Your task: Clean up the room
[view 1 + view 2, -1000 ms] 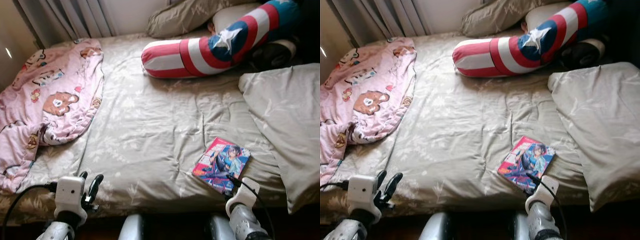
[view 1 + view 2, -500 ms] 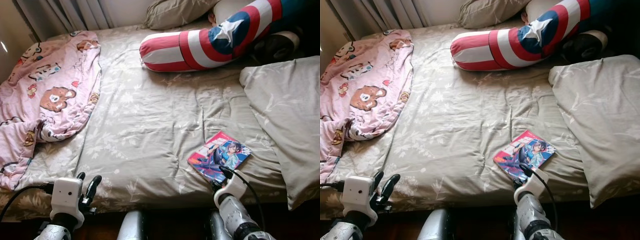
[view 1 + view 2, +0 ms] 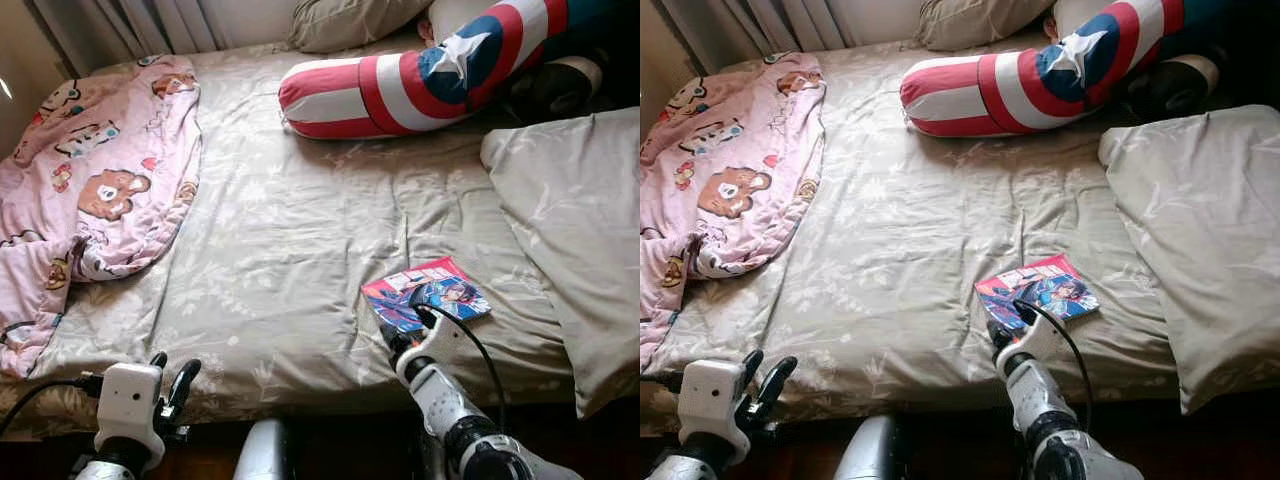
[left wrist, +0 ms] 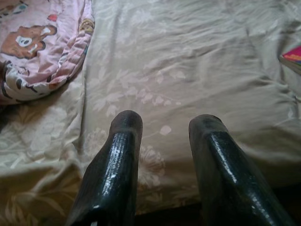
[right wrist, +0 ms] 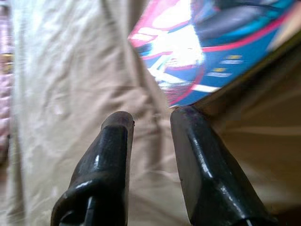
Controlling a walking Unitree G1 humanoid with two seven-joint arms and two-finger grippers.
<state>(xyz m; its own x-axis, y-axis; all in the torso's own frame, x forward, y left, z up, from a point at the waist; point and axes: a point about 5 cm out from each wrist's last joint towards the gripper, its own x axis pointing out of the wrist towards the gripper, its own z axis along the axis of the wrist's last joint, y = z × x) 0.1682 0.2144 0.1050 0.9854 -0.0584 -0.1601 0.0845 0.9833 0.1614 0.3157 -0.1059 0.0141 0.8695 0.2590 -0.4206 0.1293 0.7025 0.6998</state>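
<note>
Fingers first: the right gripper [image 5: 150, 117] has its two black fingers [image 5: 197, 155] slightly spread with nothing between them, tips sitting right at the near corner of the comic book [image 3: 426, 296]. In the right wrist view one fingertip looks like it's just touching the book's edge, the other is over bare sheet. The left gripper [image 4: 162, 123] is held up high at the near left edge of the bed [image 3: 290, 240], fingers [image 4: 117, 160] spread too, gripping nothing.

No boxes or bins here, so nothing to report on contents. The book is the thing to tidy, and it's lying flat on the beige floral sheet, near the front edge of the bed, toward the right side.

Around it: a beige pillow [image 3: 575, 220] just to the book's right, not touching as far as I can tell. A long red, white and blue bolster with a star [image 3: 420, 75] lies across the head of the bed, with another beige pillow [image 3: 355, 20] behind it. A pink blanket with bears [image 3: 90, 190] is bunched up on the left side, well apart from the book. Curtains [image 3: 130, 25] hang at the back left corner.
</note>
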